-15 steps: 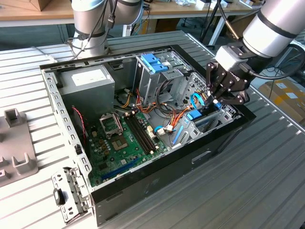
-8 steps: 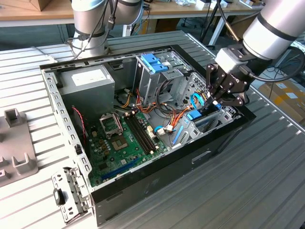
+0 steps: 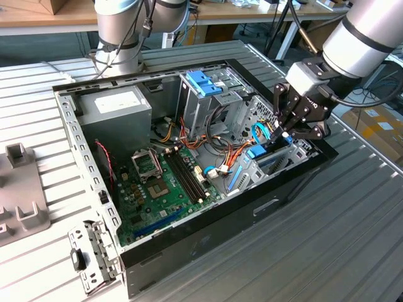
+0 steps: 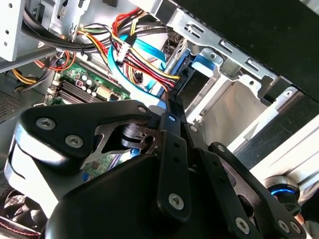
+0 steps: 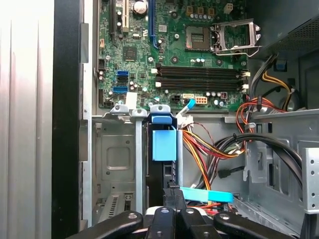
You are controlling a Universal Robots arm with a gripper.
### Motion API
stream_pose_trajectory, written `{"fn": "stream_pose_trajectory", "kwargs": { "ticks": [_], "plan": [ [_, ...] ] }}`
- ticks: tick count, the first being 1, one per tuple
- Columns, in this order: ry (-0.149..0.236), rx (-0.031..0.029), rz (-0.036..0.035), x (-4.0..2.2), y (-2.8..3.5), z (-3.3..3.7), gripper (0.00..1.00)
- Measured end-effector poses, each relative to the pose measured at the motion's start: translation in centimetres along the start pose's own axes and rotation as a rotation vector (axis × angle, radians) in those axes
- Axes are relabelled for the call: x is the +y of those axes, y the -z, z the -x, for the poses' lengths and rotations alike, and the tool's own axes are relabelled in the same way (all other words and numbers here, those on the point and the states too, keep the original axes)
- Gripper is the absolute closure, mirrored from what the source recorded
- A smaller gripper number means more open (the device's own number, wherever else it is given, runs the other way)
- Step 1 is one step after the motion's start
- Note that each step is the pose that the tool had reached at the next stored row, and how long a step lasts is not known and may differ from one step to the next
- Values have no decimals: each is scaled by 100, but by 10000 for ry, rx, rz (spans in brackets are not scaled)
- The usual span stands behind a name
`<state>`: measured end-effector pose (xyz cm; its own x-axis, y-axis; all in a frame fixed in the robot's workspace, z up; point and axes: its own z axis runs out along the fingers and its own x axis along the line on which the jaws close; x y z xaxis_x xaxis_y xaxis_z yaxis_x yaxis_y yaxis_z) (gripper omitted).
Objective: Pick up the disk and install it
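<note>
So the black multi-link claw (image 3: 281, 134) is reaching down into the open black and grey metal computer case (image 3: 208, 223), at the end nearest the exterior view's right. Right under its tips the flat grey-silver hard drive in its bright blue plastic carrier frame (image 3: 259, 155) is standing on edge in the grey metal drive bay (image 5: 117, 164), with its long axis running down into the bay and its blue end tab (image 5: 164, 142) facing up toward the claw. In the first wrist view the fingers (image 5: 172, 196) are sitting narrowed together over the drive's top edge, and I honestly can't tell if they're actually pinching it or just touching. Just past the drive from the claw, the green rectangular motherboard (image 5: 164, 45) is lying flat on the case floor, and a bundle of red, yellow and orange wires (image 5: 207, 149) is hanging right beside the drive. Farther off, a blue plastic bracket (image 3: 203, 82) is sitting on top of the tall metal drive cage.
</note>
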<state>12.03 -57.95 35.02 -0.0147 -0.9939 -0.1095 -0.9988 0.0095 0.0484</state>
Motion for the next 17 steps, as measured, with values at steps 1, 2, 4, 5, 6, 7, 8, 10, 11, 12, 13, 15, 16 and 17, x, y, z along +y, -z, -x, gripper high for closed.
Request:
{"fn": "stream_pose_trajectory", "kwargs": {
  "ticks": [1, 2, 4, 5, 6, 7, 8, 10, 11, 12, 13, 15, 16, 17],
  "plan": [
    [-1, 0, 0, -5, 12, 1, 89],
    [-1, 0, 0, -11, 23, 3, 89],
    [-1, 1, 0, -23, 46, 6, 89],
    [-1, 1, 0, -30, 57, 7, 89],
    [-1, 1, 0, -36, 66, 8, 89],
    [-1, 2, 0, -43, 79, 10, 89],
    [-1, 2, 0, -48, 87, 10, 89],
    [-1, 1, 0, -61, 109, 13, 89],
    [-1, 2, 0, -66, 116, 14, 89],
    [-1, 2, 0, -75, 128, 15, 89],
    [0, 2, 0, -86, 141, 17, 89],
    [-1, 1, 0, -101, 159, 19, 89],
    [-1, 2, 0, -109, 167, 20, 89],
    [-1, 2, 1, -116, 174, 21, 89]
  ]
}}
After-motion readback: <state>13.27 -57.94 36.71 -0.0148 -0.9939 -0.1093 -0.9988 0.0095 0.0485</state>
